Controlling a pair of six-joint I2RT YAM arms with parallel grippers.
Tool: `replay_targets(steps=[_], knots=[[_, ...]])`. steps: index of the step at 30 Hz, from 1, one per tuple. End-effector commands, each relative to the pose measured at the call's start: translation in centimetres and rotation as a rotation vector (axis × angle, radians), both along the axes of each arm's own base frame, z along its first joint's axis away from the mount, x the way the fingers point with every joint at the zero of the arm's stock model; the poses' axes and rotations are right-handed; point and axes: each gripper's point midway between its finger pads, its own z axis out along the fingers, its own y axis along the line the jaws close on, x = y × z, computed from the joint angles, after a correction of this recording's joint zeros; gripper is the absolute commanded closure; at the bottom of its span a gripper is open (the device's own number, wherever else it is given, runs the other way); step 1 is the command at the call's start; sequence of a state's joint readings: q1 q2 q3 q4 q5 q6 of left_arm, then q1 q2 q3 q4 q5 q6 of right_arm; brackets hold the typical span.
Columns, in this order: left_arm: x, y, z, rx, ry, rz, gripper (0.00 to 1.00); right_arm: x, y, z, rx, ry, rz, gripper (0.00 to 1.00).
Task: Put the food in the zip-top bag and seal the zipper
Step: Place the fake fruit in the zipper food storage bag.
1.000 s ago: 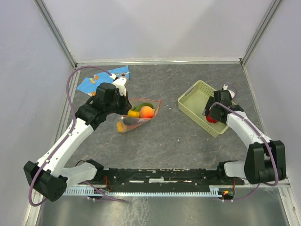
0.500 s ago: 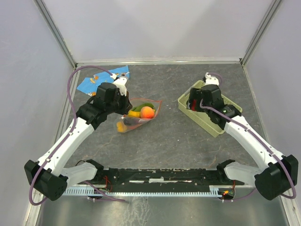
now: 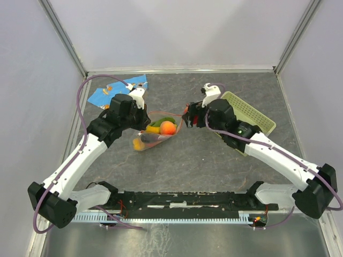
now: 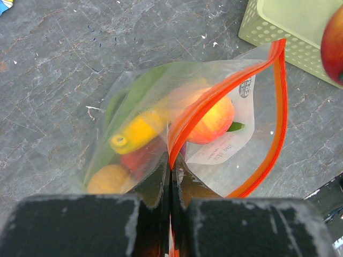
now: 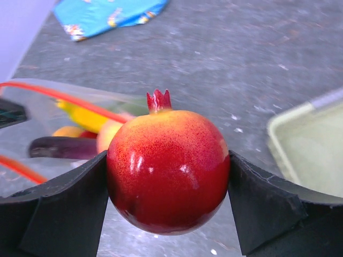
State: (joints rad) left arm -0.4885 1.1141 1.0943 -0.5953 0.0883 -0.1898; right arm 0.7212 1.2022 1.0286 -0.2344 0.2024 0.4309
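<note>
The only writing is on a white label (image 4: 222, 152) printed on the clear bag (image 4: 257, 134), with a small round logo at its top corner and a few lines of text below; the letters are too small to read. The bag lies left of the table's (image 3: 203, 160) centre, its mouth gaping to the right and rimmed by the red-orange zipper (image 4: 282, 101). The left gripper (image 4: 171, 171) is pinched shut on the near end of that mouth, holding the strip up. Through the plastic show a long green vegetable (image 4: 136, 91), a yellow banana (image 4: 136, 134), a peach (image 4: 211, 120) and an orange (image 4: 107, 179), and the right wrist view adds a dark eggplant (image 5: 59, 147), which makes five pieces; a reddish patch under the banana may be another piece, but the plastic blurs it. The right gripper (image 5: 167, 179) is clamped on one red fruit (image 5: 166, 150) with a small crown on top, held above the table just right of the bag's mouth, between the bag and the basket (image 3: 252, 113). That pale green basket sits at the right, with the right arm reaching across its near left part. One blue cloth (image 3: 110, 92) with orange prints lies at the far left, beyond the left arm. In all there are two arms, one bag, one basket and one cloth.
</note>
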Motion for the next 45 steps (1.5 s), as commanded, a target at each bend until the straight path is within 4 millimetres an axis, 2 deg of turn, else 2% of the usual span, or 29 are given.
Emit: replay_targets(steps=[1,5,8,13,19,24,33,41,45], knots=[[0.7,-0.3,1.2,-0.011,-0.061,-0.025,0.97,-0.5,5.6,6.6,0.119,-0.204,0.161,0.24],[0.6,-0.3,1.3,-0.014,-0.064,-0.026,0.97,-1.9,9.4,6.9,0.125,-0.235,0.286,0.24],[0.6,-0.3,1.3,-0.014,-0.064,-0.026,0.97,-2.7,11.4,7.0,0.136,-0.252,0.353,0.24],[0.6,-0.4,1.4,-0.016,-0.065,-0.029,0.97,-2.8,13.4,5.8,0.125,-0.239,0.399,0.23],[0.5,-0.4,1.6,-0.021,-0.068,-0.031,0.97,-2.4,14.9,4.0,0.115,-0.212,0.415,0.22],[0.5,-0.4,1.5,-0.021,-0.067,-0.03,0.97,-1.6,15.6,2.7,0.106,-0.196,0.405,0.19],[0.5,-0.3,1.6,-0.02,-0.072,-0.027,0.97,-0.5,16.6,1.1,0.11,-0.182,0.379,0.06],[0.6,-0.2,1.8,-0.02,-0.078,-0.021,0.97,-0.4,16.4,1.6,0.095,-0.205,0.383,0.0],[0.5,-0.2,1.7,-0.018,-0.076,-0.021,0.97,-0.8,14.9,3.4,0.071,-0.244,0.368,0.01]])
